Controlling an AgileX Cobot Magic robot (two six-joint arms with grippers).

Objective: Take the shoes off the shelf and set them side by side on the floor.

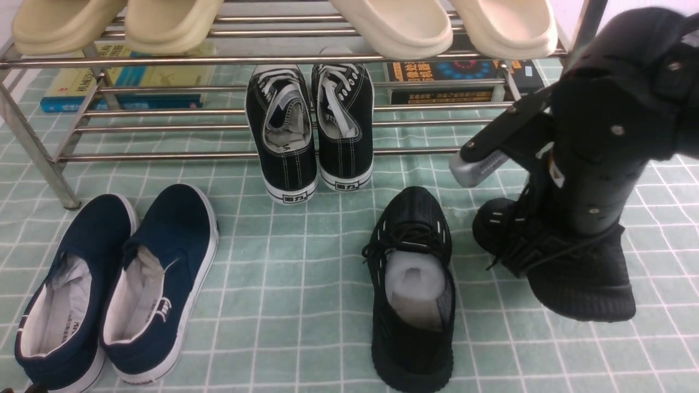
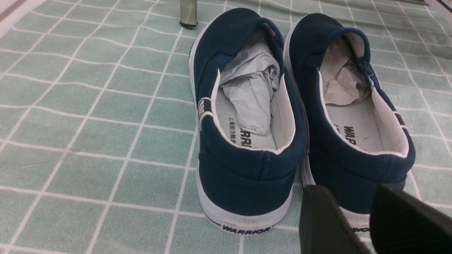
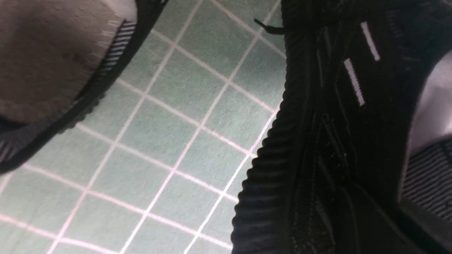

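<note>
The right tool (image 1: 562,218), pressed together, pinched one all-black knit lace-up sneaker (image 1: 579,284) over the pale green gridded floor (image 1: 284,273), near its mate (image 1: 412,295); the left tool (image 2: 356,225) hung spread, empty.

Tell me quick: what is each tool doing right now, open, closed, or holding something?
Left tool: open, holding nothing.
Right tool: closed on the black shoe.
</note>
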